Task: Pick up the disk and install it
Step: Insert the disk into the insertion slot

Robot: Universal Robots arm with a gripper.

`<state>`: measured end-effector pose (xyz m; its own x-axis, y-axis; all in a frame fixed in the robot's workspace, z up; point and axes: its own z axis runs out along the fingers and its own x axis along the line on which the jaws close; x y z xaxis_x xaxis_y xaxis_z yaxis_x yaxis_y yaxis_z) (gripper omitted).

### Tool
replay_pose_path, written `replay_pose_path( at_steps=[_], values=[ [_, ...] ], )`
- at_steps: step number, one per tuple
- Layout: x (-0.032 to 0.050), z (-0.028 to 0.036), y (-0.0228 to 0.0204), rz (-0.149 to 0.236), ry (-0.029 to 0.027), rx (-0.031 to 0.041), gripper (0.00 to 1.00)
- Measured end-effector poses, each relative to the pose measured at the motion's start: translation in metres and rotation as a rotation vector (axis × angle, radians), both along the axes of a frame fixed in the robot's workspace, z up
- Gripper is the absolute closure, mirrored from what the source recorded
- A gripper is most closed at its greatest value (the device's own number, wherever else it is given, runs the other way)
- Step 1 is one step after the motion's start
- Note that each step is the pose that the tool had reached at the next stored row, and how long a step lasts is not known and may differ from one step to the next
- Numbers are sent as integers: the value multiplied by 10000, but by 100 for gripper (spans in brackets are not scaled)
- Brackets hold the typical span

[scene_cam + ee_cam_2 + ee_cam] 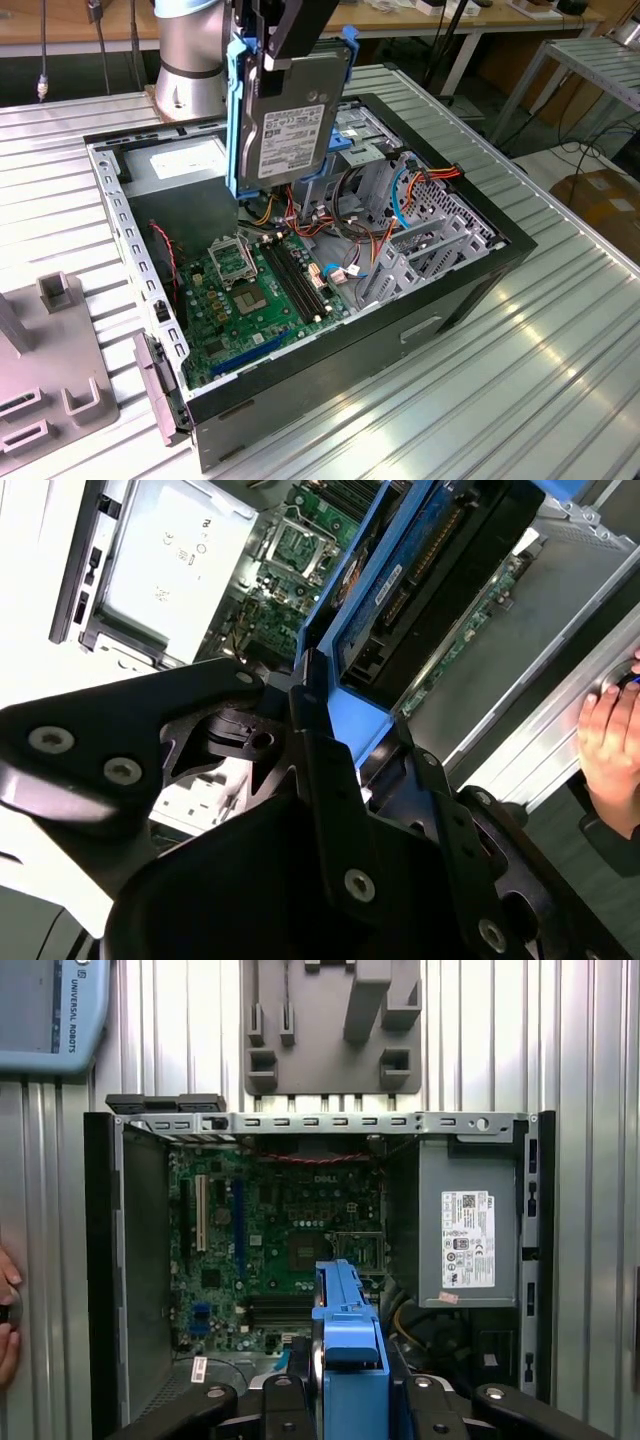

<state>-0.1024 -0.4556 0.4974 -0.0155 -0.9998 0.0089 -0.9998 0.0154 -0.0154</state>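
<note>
The disk [290,125], grey metal with a white label in a light-blue carrier rail, hangs upright above the open computer case [420,320], over its back half. My gripper [280,55] is shut on the disk's upper edge. In the first wrist view the blue carrier [345,1355] sits between my black fingers [285,1405], above the motherboard [270,1230]. In the second wrist view the disk [420,570] shows its underside and connectors.
A grey power-supply box [175,165] fills the case's back corner. A metal drive cage with a blue bracket [365,150] and loose cables [400,195] lie beside the disk. A grey fixture [40,370] rests outside the case. A hand [610,740] rests by the case wall.
</note>
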Motion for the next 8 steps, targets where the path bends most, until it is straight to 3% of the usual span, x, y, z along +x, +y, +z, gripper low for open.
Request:
replay_pose_path(
  at_steps=[8],
  values=[
    [17,-1,-63,0,0,0,63]
  ],
)
